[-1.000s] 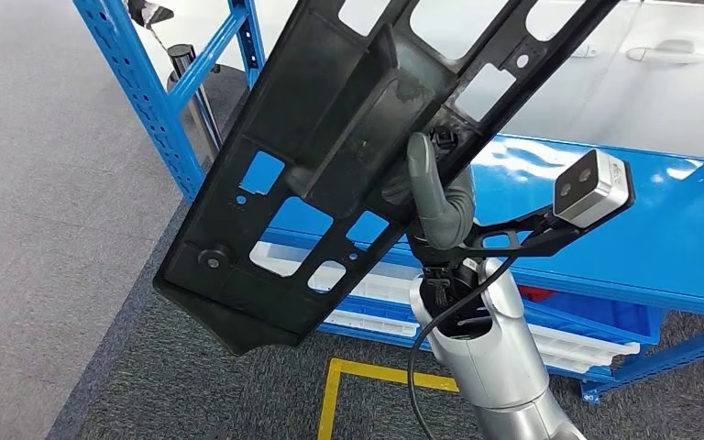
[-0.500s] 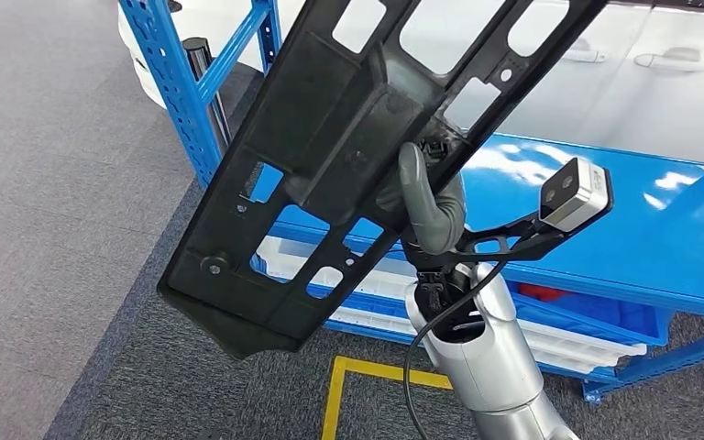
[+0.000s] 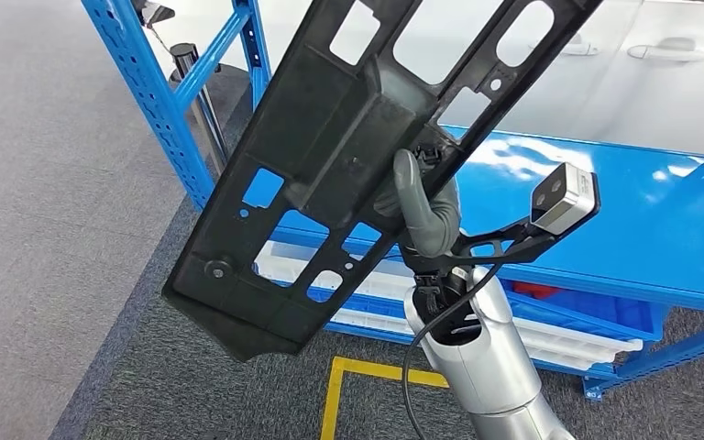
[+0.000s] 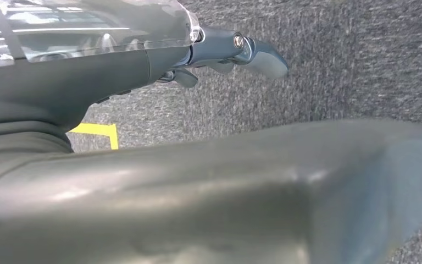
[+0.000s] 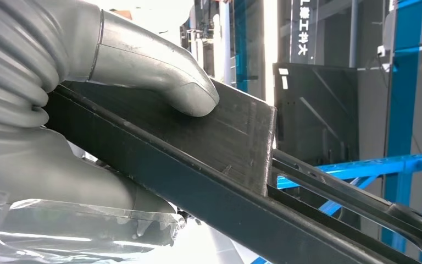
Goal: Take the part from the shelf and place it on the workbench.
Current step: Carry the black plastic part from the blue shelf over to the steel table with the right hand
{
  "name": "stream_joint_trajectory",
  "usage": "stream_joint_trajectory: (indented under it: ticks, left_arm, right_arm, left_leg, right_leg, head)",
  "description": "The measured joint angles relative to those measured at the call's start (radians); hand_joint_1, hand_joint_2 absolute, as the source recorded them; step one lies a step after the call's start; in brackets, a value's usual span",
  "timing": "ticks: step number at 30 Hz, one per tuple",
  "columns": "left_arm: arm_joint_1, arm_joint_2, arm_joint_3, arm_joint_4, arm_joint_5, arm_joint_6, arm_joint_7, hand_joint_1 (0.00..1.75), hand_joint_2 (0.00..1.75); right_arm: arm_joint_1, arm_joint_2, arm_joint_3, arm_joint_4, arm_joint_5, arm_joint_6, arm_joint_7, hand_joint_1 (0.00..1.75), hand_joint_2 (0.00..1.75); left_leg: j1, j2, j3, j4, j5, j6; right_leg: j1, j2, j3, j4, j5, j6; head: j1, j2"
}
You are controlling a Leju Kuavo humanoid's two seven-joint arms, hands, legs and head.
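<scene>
Holding the part (image 3: 348, 156) up in the air, the right robot hand (image 3: 422, 206) grips the long black plastic panel near its middle, thumb pressed flat on one face and the other fingers wrapped behind it. The part hangs tilted, its lower end toward the grey carpet floor (image 3: 46, 229) and its upper end running out past the top of the head view. It is lifted above and in front of the blue shelf (image 3: 660, 229), touching nothing else. In the right wrist view the thumb (image 5: 159, 71) lies on the dark ribbed panel. The left robot hand (image 4: 220, 49) hangs over the carpet holding nothing, fingers loosely extended
</scene>
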Motion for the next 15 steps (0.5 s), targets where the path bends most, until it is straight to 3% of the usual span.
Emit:
stream_joint_trajectory:
  ticks: [2,3,6,8,9,11,12,13,15]
  left_arm:
    - [-0.001,0.001,0.000,0.000,0.000,0.000,-0.001,0.00,0.00]
    - [-0.001,0.001,0.000,0.000,0.000,0.000,-0.001,0.00,0.00]
    - [0.002,0.001,0.000,0.000,0.000,0.000,-0.001,0.00,0.00]
    - [0.000,0.001,0.000,0.000,-0.001,-0.002,-0.002,0.00,0.00]
    - [0.000,0.002,0.000,0.000,-0.002,-0.005,-0.004,0.00,0.00]
    - [0.000,0.002,0.000,0.000,-0.004,-0.012,-0.012,0.00,0.87]
    - [0.000,0.002,0.000,0.000,-0.008,-0.011,-0.018,0.00,1.31]
    - [0.000,0.002,0.000,0.000,-0.014,-0.006,-0.023,0.00,1.75]
    - [-0.002,0.002,0.000,0.000,-0.032,0.011,-0.029,0.00,1.75]
  right_arm:
    - [0.000,0.000,0.000,0.001,0.000,0.002,-0.003,1.75,1.75]
    - [0.000,0.000,0.000,0.001,0.000,0.003,-0.004,1.75,1.75]
    - [0.000,0.000,0.000,0.004,0.000,0.006,-0.004,1.75,1.75]
    - [0.000,0.000,-0.002,0.004,0.000,0.007,-0.005,1.75,1.75]
    - [0.000,0.000,-0.003,0.004,0.000,0.007,-0.006,1.75,1.75]
    - [0.004,-0.002,-0.007,0.006,0.000,0.008,-0.008,1.75,1.75]
    - [0.007,-0.004,-0.010,0.007,0.000,0.008,-0.009,1.75,1.75]
    - [0.009,-0.005,-0.013,0.007,0.001,0.008,-0.010,1.75,1.75]
    - [0.010,-0.007,-0.018,0.006,0.002,0.007,-0.011,1.75,1.75]
  left_leg:
    - [-0.002,-0.001,0.058,-0.116,0.037,0.007]
    - [-0.003,-0.002,0.068,-0.139,0.039,0.012]
    - [-0.006,-0.003,0.067,-0.144,0.041,0.032]
    - [-0.005,-0.001,0.067,-0.150,0.046,0.044]
    - [-0.005,-0.001,0.067,-0.150,0.047,0.048]
    - [-0.008,0.000,0.065,-0.149,0.047,0.052]
    - [-0.009,0.000,0.064,-0.149,0.047,0.052]
    - [-0.009,0.000,0.064,-0.148,0.047,0.052]
    - [-0.010,-0.001,0.065,-0.146,0.046,0.052]
  right_leg:
    - [0.003,0.002,-0.001,0.006,-0.004,0.010]
    - [0.004,0.003,-0.003,0.008,-0.005,0.015]
    - [0.003,0.003,-0.009,0.013,-0.009,0.032]
    - [0.000,0.002,-0.032,0.066,-0.045,0.041]
    - [-0.002,0.002,-0.058,0.123,-0.077,0.044]
    - [-0.002,0.002,-0.123,0.258,-0.133,0.048]
    - [-0.002,0.002,-0.143,0.297,-0.140,0.048]
    - [-0.002,0.002,-0.144,0.297,-0.127,0.047]
    - [-0.001,0.002,-0.091,0.185,-0.060,0.039]
  head:
    - [0.000,0.000]
    - [0.000,0.000]
    - [0.000,0.000]
    - [0.000,0.000]
    - [0.000,0.000]
    - [0.000,0.000]
    - [0.000,0.000]
    - [0.000,0.000]
    - [0.000,0.000]
